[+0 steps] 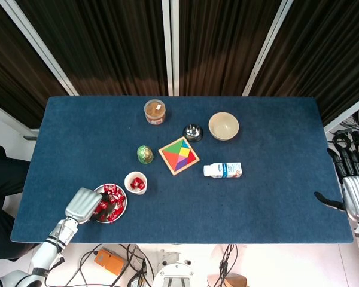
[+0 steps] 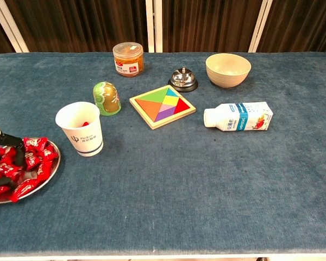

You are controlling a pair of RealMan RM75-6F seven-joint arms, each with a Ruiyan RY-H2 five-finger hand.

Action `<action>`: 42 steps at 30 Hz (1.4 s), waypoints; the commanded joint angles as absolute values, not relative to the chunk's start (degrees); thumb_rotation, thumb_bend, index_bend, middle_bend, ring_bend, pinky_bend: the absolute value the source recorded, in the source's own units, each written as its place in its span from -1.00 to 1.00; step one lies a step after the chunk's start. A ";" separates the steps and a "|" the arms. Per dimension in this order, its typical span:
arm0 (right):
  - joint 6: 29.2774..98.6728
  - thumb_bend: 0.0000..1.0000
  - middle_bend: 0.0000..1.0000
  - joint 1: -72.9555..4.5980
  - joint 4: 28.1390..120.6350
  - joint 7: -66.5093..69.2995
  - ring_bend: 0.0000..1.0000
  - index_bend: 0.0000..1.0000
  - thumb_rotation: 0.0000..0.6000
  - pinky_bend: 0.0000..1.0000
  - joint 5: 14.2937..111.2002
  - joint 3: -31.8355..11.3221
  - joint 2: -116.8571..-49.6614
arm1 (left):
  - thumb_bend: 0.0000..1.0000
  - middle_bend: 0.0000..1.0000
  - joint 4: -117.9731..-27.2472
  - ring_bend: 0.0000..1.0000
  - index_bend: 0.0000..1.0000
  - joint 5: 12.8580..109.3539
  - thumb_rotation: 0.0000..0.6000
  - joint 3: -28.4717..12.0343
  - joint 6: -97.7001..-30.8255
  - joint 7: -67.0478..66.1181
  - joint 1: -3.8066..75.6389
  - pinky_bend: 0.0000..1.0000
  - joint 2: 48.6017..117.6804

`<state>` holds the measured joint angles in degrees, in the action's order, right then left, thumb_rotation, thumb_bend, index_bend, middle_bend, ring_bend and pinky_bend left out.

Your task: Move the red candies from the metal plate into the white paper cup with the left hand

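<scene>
Left hand (image 1: 84,204) rests over the 9 o'clock side of the metal plate (image 2: 50,173), dark fingers (image 2: 13,147) curled down among the red candies (image 2: 35,155); whether a candy is pinched cannot be told. White paper cup (image 2: 80,129) stands just beside the plate at 2 o'clock, red candy inside. Right hand (image 1: 354,185) hangs past the table's (image 1: 275,179) right edge, fingers spread, holding nothing.

Little can be read. The white paper cup (image 2: 80,129) left of the tabletop's middle bears a dark logo with small illegible characters. The jar's (image 2: 128,59) red label and the milk carton's (image 2: 238,116) print are too small to read.
</scene>
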<state>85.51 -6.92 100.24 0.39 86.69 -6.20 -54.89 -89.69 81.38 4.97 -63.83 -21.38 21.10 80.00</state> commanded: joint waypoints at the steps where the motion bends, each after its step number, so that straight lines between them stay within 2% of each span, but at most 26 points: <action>1: 85.53 -0.53 -0.95 -6.91 100.28 0.32 -1.00 -1.00 1.00 -0.89 86.71 -6.19 -54.91 | -0.51 0.88 -89.05 0.92 -0.07 81.13 1.00 4.73 -63.77 -20.96 20.99 0.89 80.05; 9: 85.90 -0.53 -0.94 -6.76 100.71 0.04 -1.00 -1.00 1.00 -0.88 86.94 -6.19 -54.67 | -0.26 0.88 -86.39 0.92 0.15 80.16 1.00 4.55 -62.04 -19.24 21.16 0.89 80.89; 18: 86.04 -0.53 -0.94 -6.76 100.98 -0.07 -1.00 -1.00 1.00 -0.87 87.11 -6.24 -54.62 | -0.26 0.88 -93.57 0.92 0.17 84.33 1.00 3.17 -66.51 -15.40 21.08 0.89 76.61; 26: 86.29 -0.53 -0.94 -6.65 100.83 0.27 -1.00 -1.00 1.00 -0.87 87.32 -6.21 -54.58 | -0.27 0.88 -100.32 0.92 0.17 87.28 1.00 -1.54 -68.05 -13.87 24.38 0.89 73.48; 35: 86.52 -0.53 -0.94 -6.14 99.55 1.77 -1.00 -1.00 1.00 -0.87 86.82 -6.04 -54.85 | -0.29 0.88 -102.16 0.92 0.16 82.17 1.00 -7.16 -61.26 -14.62 31.07 0.89 75.58; 42: 86.46 -0.53 -0.94 -5.94 98.64 2.50 -1.00 -1.00 1.00 -0.87 86.31 -6.09 -54.93 | -0.35 0.88 -101.64 0.92 0.16 76.78 1.00 -8.04 -58.07 -17.74 33.51 0.89 77.57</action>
<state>86.45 -5.96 98.67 2.47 86.34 -6.07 -54.92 -101.76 77.50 -7.85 -58.60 -17.08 33.02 77.05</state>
